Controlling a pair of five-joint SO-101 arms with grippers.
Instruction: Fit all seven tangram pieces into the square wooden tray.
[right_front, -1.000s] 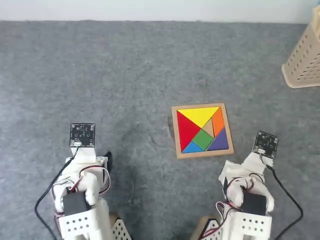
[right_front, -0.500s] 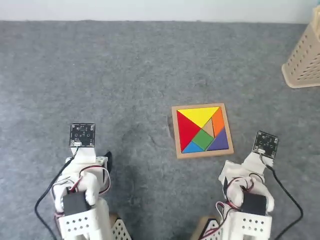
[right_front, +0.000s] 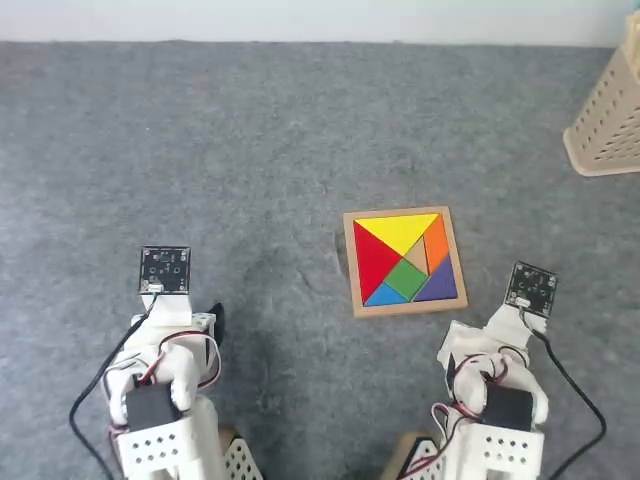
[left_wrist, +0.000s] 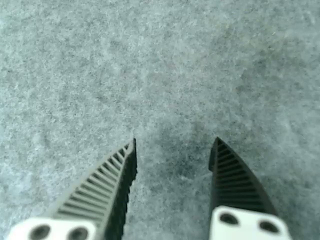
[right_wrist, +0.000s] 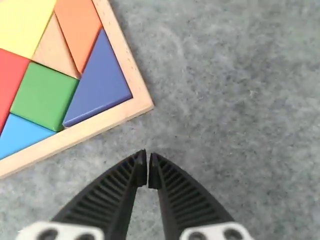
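Judging from the ground up, the grey felt mat (right_front: 250, 150) lies under everything. The square wooden tray (right_front: 350, 265) rests on it right of centre, just beyond the right arm. Inside the tray the yellow triangle (right_front: 398, 232), red triangle (right_front: 372, 262), violet triangle (right_wrist: 100, 85), green square (right_wrist: 42, 95), orange piece (right_wrist: 80, 30) and light-blue triangle (right_front: 385, 294) sit flush, edge to edge.

The main risk is the small tan triangle (right_wrist: 50, 50) among them. It matches the tray's wood, so I cannot tell whether it is the seventh piece or bare floor. Miscounting it would leave the job one piece short.

The right gripper (right_wrist: 148, 154), jaws closed on nothing, hangs just on the near side of the tray's near-right corner. A forward sweep from there could shove the tray and unseat pieces. The left gripper (left_wrist: 175, 141), jaws parted and empty, hovers over bare mat well to the left.
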